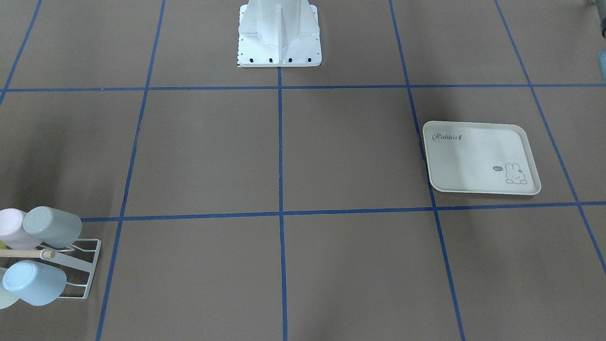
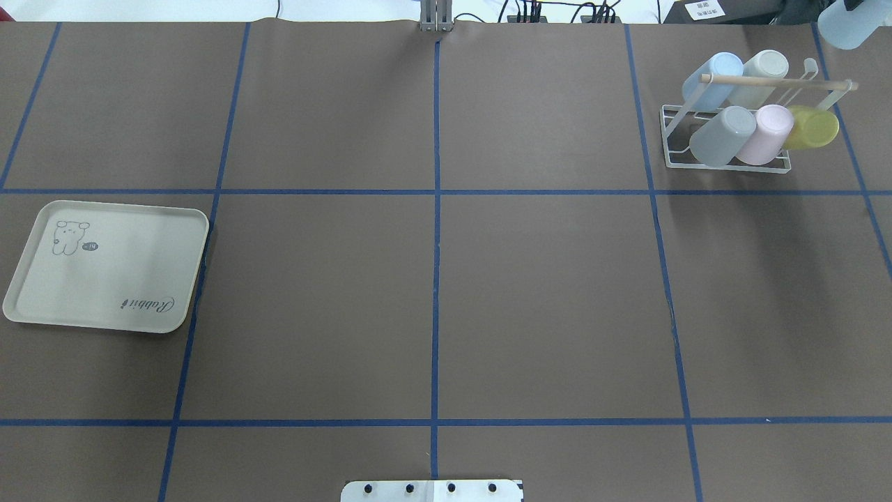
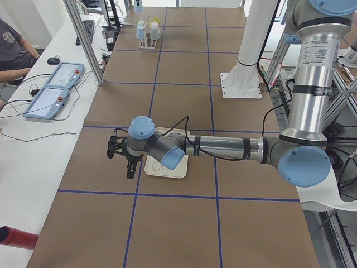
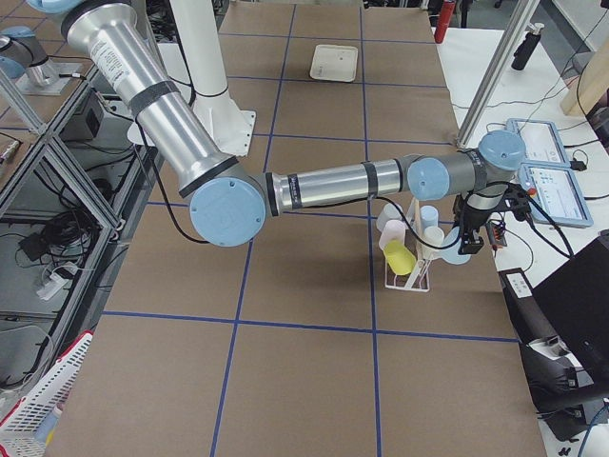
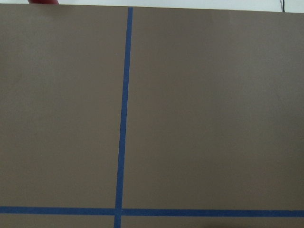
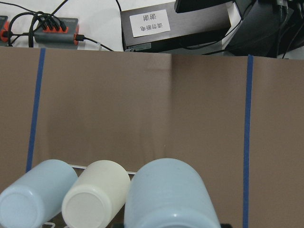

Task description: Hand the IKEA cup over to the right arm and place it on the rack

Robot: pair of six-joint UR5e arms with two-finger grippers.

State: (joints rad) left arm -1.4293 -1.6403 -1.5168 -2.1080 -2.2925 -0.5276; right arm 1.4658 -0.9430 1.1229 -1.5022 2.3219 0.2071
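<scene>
Where the right arm stretches past the rack, we see the light blue cup [image 6: 171, 194] at the right gripper [image 4: 470, 238]. It is off the rack [image 2: 725, 168], just beside its outer end and near the table's corner. Those fingers are parted about two thirds of the way. Five pastel cups [image 2: 725, 136] lean on the rack around its wooden rod [image 2: 777, 81]. A white label [image 6: 149, 23] on a black box [image 6: 199, 19] past the table edge bears characters we cannot read. The cream tray [image 2: 104, 279], at the table's opposite end, reads "Rabbit" and carries a rabbit drawing. The left gripper [image 3: 114, 151] hangs above the table just beside that tray; it is wide open. Brown table [image 2: 543, 300] crossed by blue tape lines [image 2: 437, 279] spreads between tray and rack. A person [image 3: 14, 47] sits at a side desk with two tablets [image 3: 56, 89].
</scene>
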